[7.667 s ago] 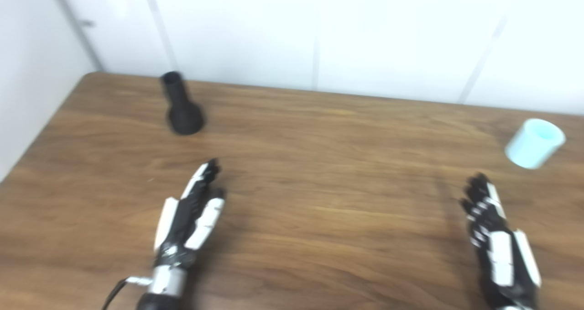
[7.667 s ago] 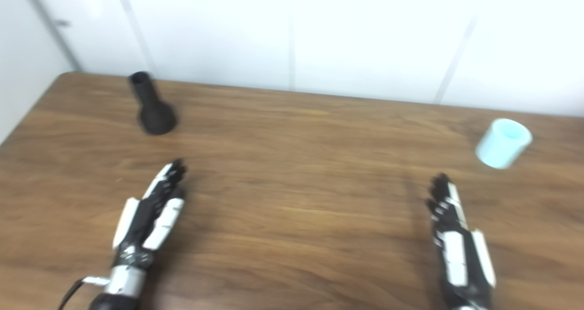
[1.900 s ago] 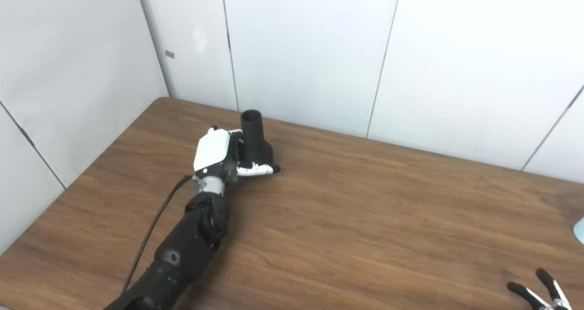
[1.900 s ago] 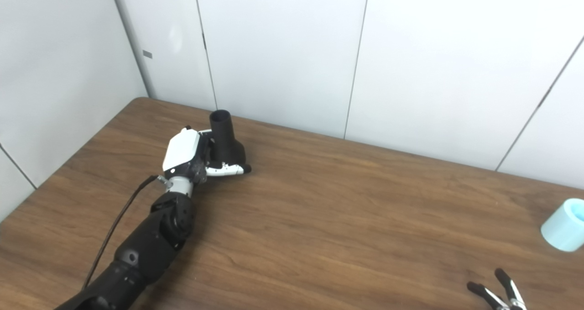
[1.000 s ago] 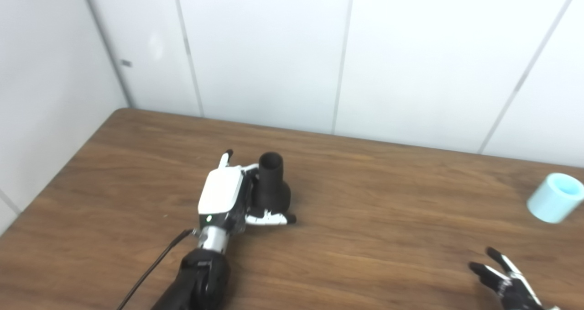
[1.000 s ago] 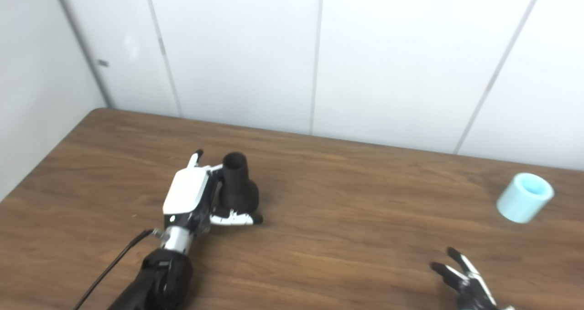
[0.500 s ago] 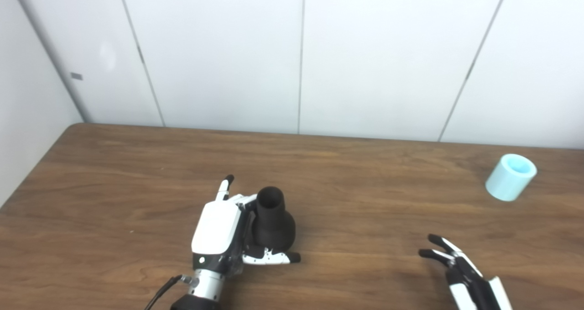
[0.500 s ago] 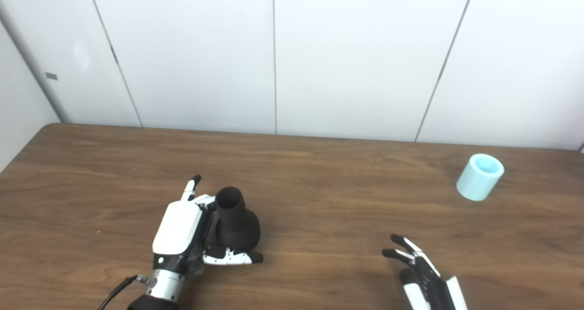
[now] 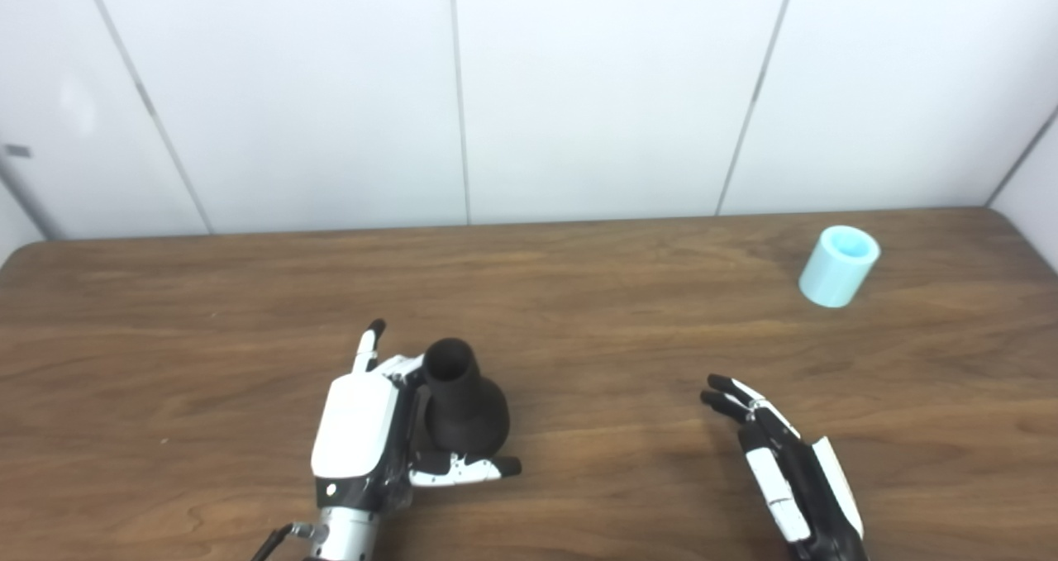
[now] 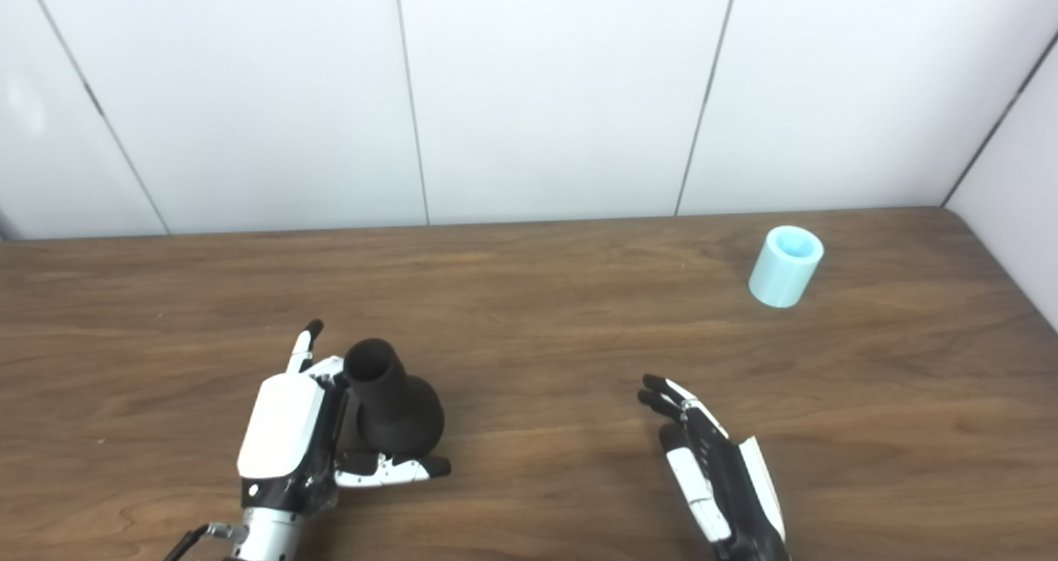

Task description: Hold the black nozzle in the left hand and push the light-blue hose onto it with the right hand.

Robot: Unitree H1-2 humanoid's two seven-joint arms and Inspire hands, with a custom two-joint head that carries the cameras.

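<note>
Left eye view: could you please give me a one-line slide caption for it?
Left robot hand grips the black nozzle; right robot hand open, blue hose apart.

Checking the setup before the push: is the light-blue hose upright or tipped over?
Upright: the light-blue hose stands on end on the table, its open mouth facing up.

- Left hand (image 9: pixel 364 437): glossy white shell over the back, black frame beneath; a small white light near the lower edge of the shell.
- Fingers (image 9: pixel 366 350): white segments ending in black tips.
- Wrist: silver metal cuff with a thin black cable (image 10: pixel 183 543) leaving it.
- Right hand (image 9: pixel 785 470): black body with white panels; fingertips black.
</note>
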